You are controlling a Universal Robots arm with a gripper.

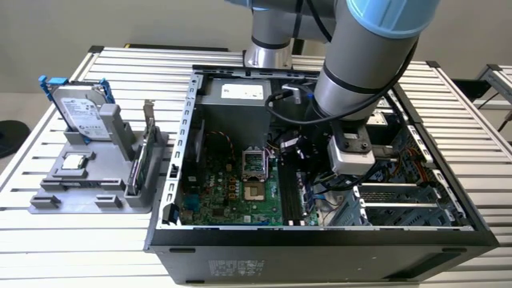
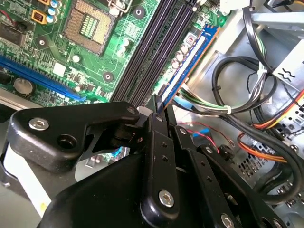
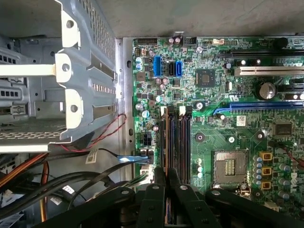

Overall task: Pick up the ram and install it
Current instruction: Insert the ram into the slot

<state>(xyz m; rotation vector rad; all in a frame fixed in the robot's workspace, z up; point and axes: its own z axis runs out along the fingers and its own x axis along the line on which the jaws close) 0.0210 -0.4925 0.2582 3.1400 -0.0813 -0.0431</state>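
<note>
The arm reaches down into the open computer case (image 1: 320, 234) that stands on the slatted counter (image 1: 80, 252). In the exterior view, the end effector (image 1: 349, 180) hangs low beside the memory slots (image 1: 293, 195) on the motherboard (image 1: 232, 198).

In both wrist views its two thin fingertips are pressed close together on a narrow edge that runs in line with the slots. In the second wrist view the ram (image 2: 186, 64) shows as a thin stick seen edge-on, held upright above the board with its blue-edged side facing the cables (image 2: 237, 90); the fingertips (image 2: 156, 107) pinch its near end. In the first wrist view the same stick (image 3: 166, 142) sits at the side of the slot bank nearest the drive cage (image 3: 80, 76).

The step in hand looks like the installation itself: the stick is already carried to the board and lined up with its slot. It is not in the slot yet.

The next move calls for a straight, even push along the slot's axis, with the stick kept upright so it does not tilt or bind.

The hard drive (image 1: 80, 114) and the small processor (image 1: 76, 161) rest on the grey holder (image 1: 48, 204) on the counter, towards the exterior view's left.
</note>
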